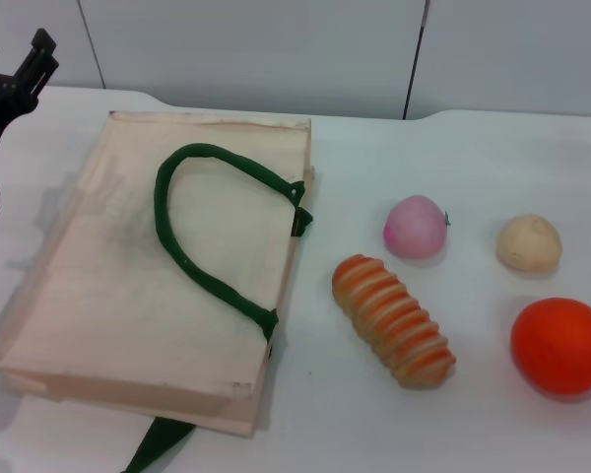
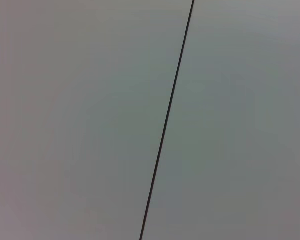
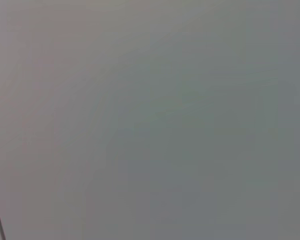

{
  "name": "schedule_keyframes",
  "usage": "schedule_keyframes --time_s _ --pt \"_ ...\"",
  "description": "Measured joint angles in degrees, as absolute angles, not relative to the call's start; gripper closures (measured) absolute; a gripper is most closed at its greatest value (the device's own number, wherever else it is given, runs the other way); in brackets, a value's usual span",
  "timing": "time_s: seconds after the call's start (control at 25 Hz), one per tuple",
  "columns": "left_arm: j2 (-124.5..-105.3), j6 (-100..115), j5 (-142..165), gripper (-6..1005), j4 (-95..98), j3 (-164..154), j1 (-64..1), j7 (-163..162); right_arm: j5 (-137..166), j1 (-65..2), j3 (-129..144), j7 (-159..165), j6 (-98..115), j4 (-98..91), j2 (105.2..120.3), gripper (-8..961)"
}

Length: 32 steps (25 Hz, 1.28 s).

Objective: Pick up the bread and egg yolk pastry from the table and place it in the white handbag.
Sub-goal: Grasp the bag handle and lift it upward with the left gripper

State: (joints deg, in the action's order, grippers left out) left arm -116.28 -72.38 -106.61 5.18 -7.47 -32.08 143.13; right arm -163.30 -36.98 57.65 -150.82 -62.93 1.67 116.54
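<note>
The bread, a ridged orange-and-tan loaf, lies on the white table right of the bag. The egg yolk pastry, a small pale-beige ball, sits at the far right. The white handbag, a cream cloth tote with dark green handles, lies flat on the left half of the table. My left gripper is raised at the far left edge, beyond the bag's far left corner, open and empty. My right gripper is out of view. Both wrist views show only a grey wall.
A pink ball sits just beyond the bread. A larger orange ball sits at the right edge, in front of the pastry. The table ends at a grey panelled wall.
</note>
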Motion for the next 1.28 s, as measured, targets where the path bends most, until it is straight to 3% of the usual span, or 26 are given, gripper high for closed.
schedule_keyframes --time_s 0.76,1.28 --pt "-116.19 -72.0 -106.0 124 5.3 -8.7 -32.1 139.5 -162.2 -36.8 58.2 -150.8 -62.9 1.4 116.46 106" --pt "-116.03 -69.2 -85.6 124 22.2 -13.4 -31.0 100.7 -133.7 -35.3 58.4 -138.2 -63.0 -9.8 115.87 107"
